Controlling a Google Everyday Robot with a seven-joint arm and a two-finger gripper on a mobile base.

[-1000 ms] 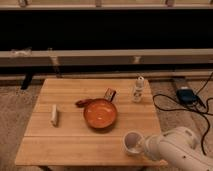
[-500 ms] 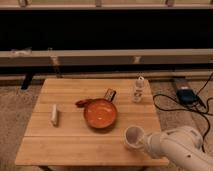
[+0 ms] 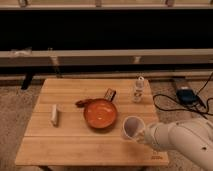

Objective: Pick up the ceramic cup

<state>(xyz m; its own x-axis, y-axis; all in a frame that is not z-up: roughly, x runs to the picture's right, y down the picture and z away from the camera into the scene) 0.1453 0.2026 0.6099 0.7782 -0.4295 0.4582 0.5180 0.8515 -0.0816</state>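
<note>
The ceramic cup (image 3: 131,127) is small and white with a pale greyish inside. It is tilted with its mouth facing the camera, and is held well above the wooden table (image 3: 60,145), to the right of the orange bowl. My gripper (image 3: 142,134) comes in from the lower right on a white arm (image 3: 185,142) and is shut on the cup's right side. The arm hides the right side of the cup.
A wide orange-red bowl (image 3: 100,113) sits mid-table with a small dark packet (image 3: 110,94) behind it. A clear bottle with a white cap (image 3: 138,89) stands at the back right. A white bar (image 3: 55,114) lies at the left. A blue device (image 3: 186,95) with cables lies on the floor at the right.
The cup has risen from the table's front right edge and tilted in my gripper. The arm has moved up and slightly back with it.
</note>
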